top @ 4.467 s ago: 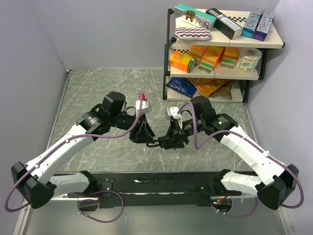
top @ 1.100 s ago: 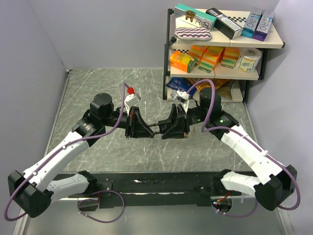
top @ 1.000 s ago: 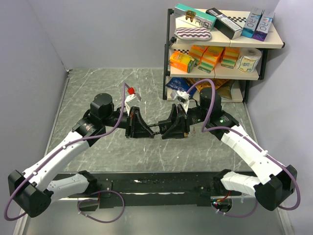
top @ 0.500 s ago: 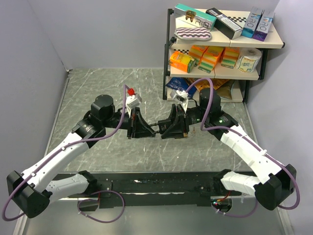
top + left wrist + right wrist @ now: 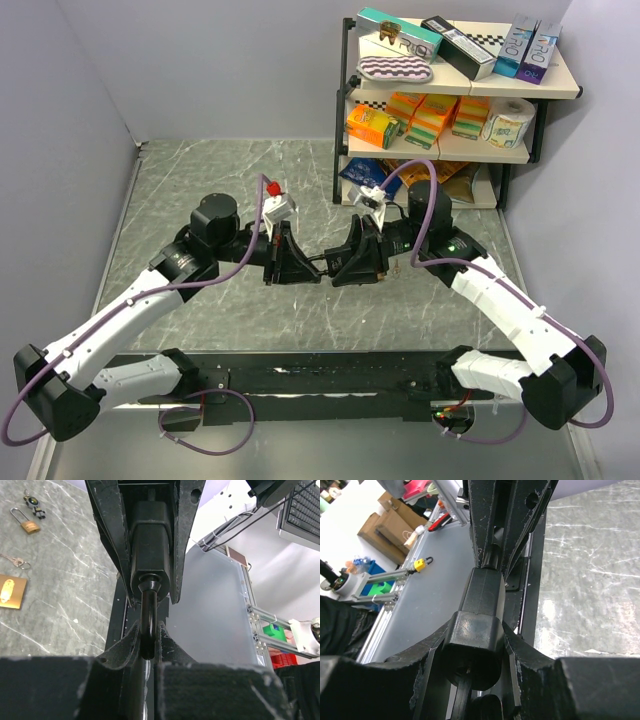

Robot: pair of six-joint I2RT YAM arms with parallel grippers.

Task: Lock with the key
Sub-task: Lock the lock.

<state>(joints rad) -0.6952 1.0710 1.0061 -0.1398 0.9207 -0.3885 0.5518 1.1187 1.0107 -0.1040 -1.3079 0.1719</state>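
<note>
A black padlock (image 5: 322,265) hangs in the air between my two grippers, above the middle of the table. My left gripper (image 5: 148,630) is shut on its black shackle (image 5: 148,622), and the lock body (image 5: 150,545) points away from that camera. My right gripper (image 5: 472,645) is shut on the lock body (image 5: 479,630), one finger on each side. A dark flat key (image 5: 462,695) sticks out of the keyhole end of the body, facing the right wrist camera. In the top view the left gripper (image 5: 298,266) and right gripper (image 5: 346,266) face each other.
A small brass padlock (image 5: 29,525), loose keys (image 5: 15,560) and a brass plate (image 5: 10,591) lie on the marble table (image 5: 200,180). A shelf unit (image 5: 450,100) stocked with boxes and packets stands at the back right. Grey walls close the left and back.
Since the oldest frame both grippers have risen and turned with the padlock held between them. Over the last second the left arm has edged to the right; both grips are unchanged.
</note>
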